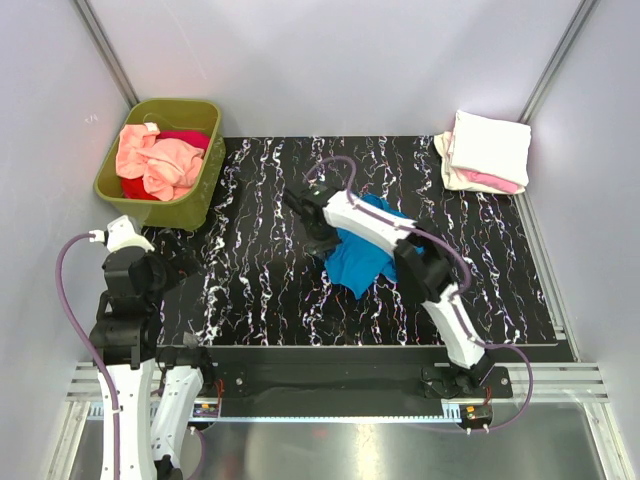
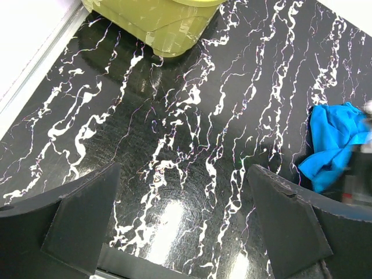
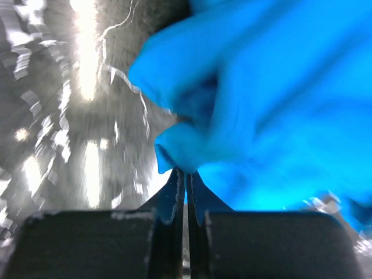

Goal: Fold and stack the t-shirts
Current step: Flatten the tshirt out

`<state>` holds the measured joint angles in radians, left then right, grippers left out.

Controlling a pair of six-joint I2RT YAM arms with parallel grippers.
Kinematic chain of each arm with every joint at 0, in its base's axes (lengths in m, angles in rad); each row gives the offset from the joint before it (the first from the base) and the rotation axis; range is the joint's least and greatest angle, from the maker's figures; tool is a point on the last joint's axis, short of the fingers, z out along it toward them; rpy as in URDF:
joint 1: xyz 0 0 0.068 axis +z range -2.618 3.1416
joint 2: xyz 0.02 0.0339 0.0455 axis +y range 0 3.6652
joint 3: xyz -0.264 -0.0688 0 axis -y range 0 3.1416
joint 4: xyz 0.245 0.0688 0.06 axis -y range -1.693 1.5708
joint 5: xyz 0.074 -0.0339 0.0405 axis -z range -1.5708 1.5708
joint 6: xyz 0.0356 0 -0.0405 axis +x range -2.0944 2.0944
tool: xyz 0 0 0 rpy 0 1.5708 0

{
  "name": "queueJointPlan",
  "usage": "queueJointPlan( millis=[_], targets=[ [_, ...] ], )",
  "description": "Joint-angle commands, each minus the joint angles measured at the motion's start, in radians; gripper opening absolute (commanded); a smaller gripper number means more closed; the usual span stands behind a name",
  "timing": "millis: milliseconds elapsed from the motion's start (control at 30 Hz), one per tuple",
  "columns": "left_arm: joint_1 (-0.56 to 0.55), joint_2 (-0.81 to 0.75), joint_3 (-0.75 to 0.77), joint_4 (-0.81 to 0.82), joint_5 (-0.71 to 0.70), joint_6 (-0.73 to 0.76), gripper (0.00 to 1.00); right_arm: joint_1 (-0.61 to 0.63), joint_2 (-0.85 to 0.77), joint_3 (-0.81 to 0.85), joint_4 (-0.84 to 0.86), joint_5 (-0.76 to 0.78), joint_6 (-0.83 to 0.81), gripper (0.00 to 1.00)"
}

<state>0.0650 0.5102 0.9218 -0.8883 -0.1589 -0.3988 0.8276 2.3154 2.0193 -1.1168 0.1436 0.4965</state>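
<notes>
1. The blue t-shirt [image 1: 360, 262] lies crumpled in a loose heap on the bench [image 1: 250, 290], slightly right of the middle and partly under the right arm. It is not folded.
2. The right gripper [image 1: 318, 240] is down at the heap's left edge. In the right wrist view its fingers [image 3: 171, 197] are pressed together with only a thin slit between them. A bunched fold of the blue t-shirt [image 3: 279, 104] is pinched at their tips. That view is blurred, so how much cloth is caught cannot be made out.
3. The left gripper [image 2: 183, 174] sits back at the near left corner of the bench, well apart from the heap. Its fingers are spread wide with nothing between them, only bare bench beneath. From its wrist camera the blue t-shirt [image 2: 331, 145] shows at the far right.
4. At the far right corner of the bench sits a stack of folded cream-white t-shirts [image 1: 490, 150]. A pink t-shirt [image 1: 500, 183] shows at the stack's lower edge.
5. At the far left corner stands an olive-green tub [image 1: 205, 195]. It holds rumpled salmon-peach t-shirts [image 1: 155, 160], with a red t-shirt [image 1: 185, 137] behind them.
6. The bench top is black with white marble-like veins, and plain pale walls close it in on three sides.
</notes>
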Motion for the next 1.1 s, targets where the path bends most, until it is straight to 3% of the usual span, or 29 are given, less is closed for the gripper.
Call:
queueJointPlan(
  millis=[0,167,300,400,567,800,1067],
  targets=[
    [0.004,-0.007,-0.006,0.051,-0.025,-0.008,0.99,-0.011,-0.361,0.03,-0.055,0.152,-0.01,0.0],
    [0.004,0.007,-0.009,0.06,0.013,0.001,0.99,-0.085,-0.721,-0.224,-0.052,0.336,0.054,0.0],
    [-0.004,0.123,-0.014,0.097,0.191,0.029,0.95,-0.175,-1.061,-0.476,-0.04,0.416,0.109,0.0],
    [-0.1,0.235,-0.02,0.146,0.216,-0.008,0.95,-0.217,-1.216,-0.635,-0.057,0.462,0.171,0.0],
    [-0.434,0.502,0.052,0.241,0.098,-0.077,0.96,-0.229,-1.335,-0.784,-0.064,0.452,0.238,0.0],
    [-0.521,0.983,0.219,0.413,0.185,-0.138,0.95,-0.228,-1.352,-0.927,-0.011,0.335,0.255,0.0],
    [-0.656,1.402,0.662,0.313,0.09,-0.074,0.93,-0.229,-1.375,-1.002,0.052,0.264,0.241,0.0]
  ],
)
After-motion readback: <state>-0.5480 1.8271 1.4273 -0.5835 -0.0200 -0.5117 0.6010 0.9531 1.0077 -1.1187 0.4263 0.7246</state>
